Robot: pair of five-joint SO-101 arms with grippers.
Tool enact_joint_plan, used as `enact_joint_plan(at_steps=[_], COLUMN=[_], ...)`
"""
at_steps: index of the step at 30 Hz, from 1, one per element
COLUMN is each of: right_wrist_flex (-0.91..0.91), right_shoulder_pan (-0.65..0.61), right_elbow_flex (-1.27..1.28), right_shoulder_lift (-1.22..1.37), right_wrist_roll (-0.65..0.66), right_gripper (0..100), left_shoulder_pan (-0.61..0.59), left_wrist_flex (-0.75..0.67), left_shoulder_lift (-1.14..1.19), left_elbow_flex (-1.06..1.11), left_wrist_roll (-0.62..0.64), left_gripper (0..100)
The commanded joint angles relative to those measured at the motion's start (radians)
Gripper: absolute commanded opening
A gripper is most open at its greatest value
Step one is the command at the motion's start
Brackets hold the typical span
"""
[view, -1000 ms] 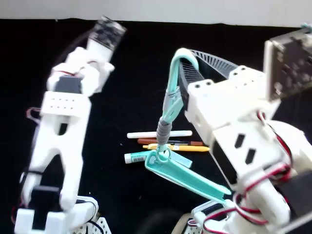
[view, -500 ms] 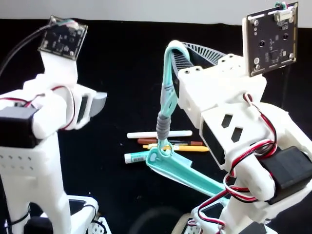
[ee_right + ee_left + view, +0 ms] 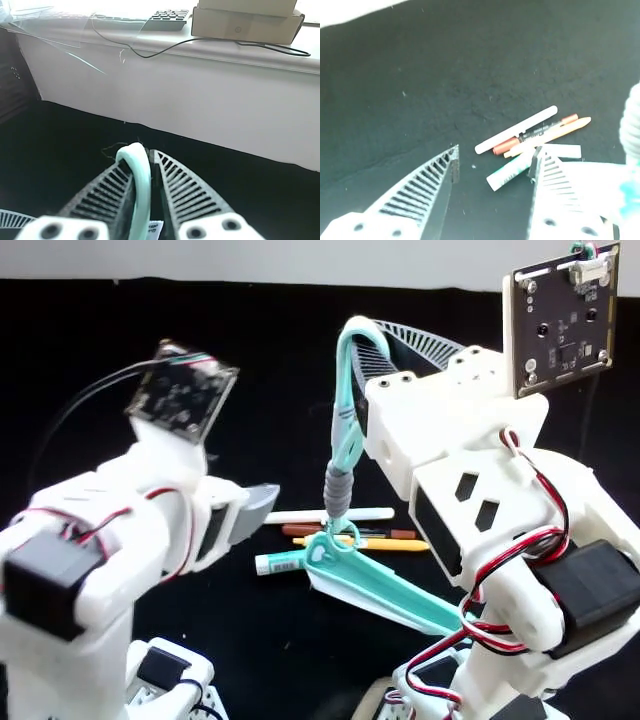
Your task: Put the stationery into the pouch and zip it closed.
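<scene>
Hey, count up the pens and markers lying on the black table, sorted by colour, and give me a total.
white pen: 1
reddish-brown pen: 1
yellow-orange pen: 1
white-and-green marker: 1
Total: 4

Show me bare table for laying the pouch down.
Bare black cloth lies beyond the cluster of white, brown and yellow pens, away from the arms. Crowded: the pens themselves, teal fabric pouch beside, left claw above.
</scene>
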Motion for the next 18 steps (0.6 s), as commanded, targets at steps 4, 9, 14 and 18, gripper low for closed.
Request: enact_joint_plan(at_steps=[4, 9, 14, 18], right_wrist_flex=[-0.024, -0.024, -0.024, -0.024], right_shoulder_pan=[-0.002, -0.001, -0.001, -0.001], right_elbow_flex=[-0.012, -0.012, -0.012, -0.012], right_shoulder_lift=[0.004, 0.004, 0.005, 0.005], right_wrist_roll=[-0.005, -0.005, -0.005, -0.006], right_gripper=[0.8, 0.8, 0.8, 0.8], left_shoulder_pan=[0.087, 0.142, 0.148, 0.226], left_wrist_flex=[0.008, 0.008, 0.006, 0.006], left_shoulder_lift=[-0.087, -0.162, -0.219, -0.229], left_elbow_flex=[0.030, -0.018, -0.048, -0.039], left_wrist_roll=[0.006, 0.006, 0.006, 0.006], left_gripper=[25, 25, 25, 25])
